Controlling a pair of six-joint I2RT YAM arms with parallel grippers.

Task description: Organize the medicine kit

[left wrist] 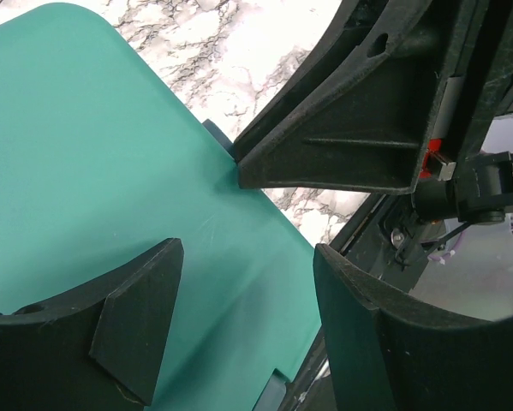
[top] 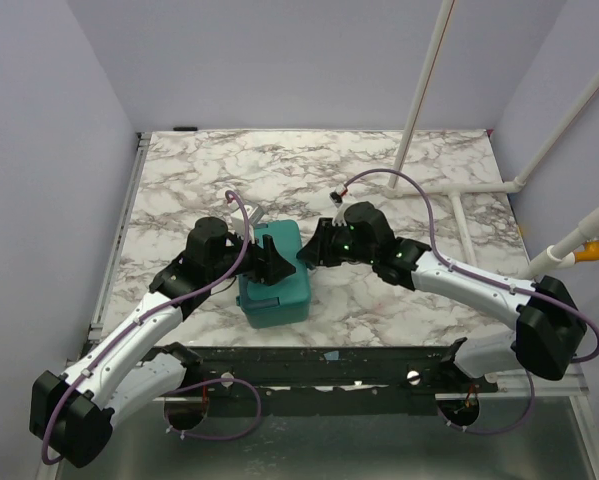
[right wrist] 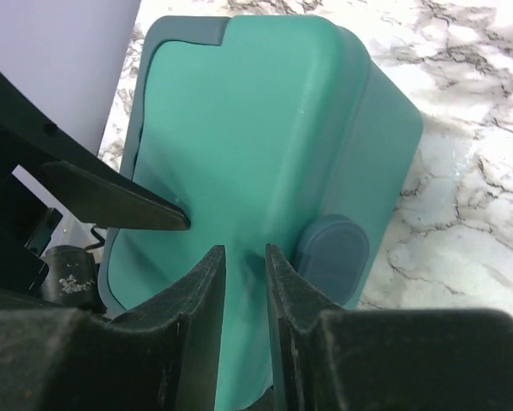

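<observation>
Our right hand, fingers narrowly apart on nothing, sits beside the latch of the closed medicine kit on the bench. Our left hand, spread, hovers over the lid, probably to steady it.

white arms, black joints, purple cables

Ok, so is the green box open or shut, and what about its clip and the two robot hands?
Teal-green rounded plastic medicine kit box: lid shut.
Dark grey-blue oval latch: folded down against the front wall, looks fastened.
Left gripper: fingers wide apart over the lid, holding nothing.
Right gripper: fingers slightly apart near the latch edge, nothing between them.
</observation>
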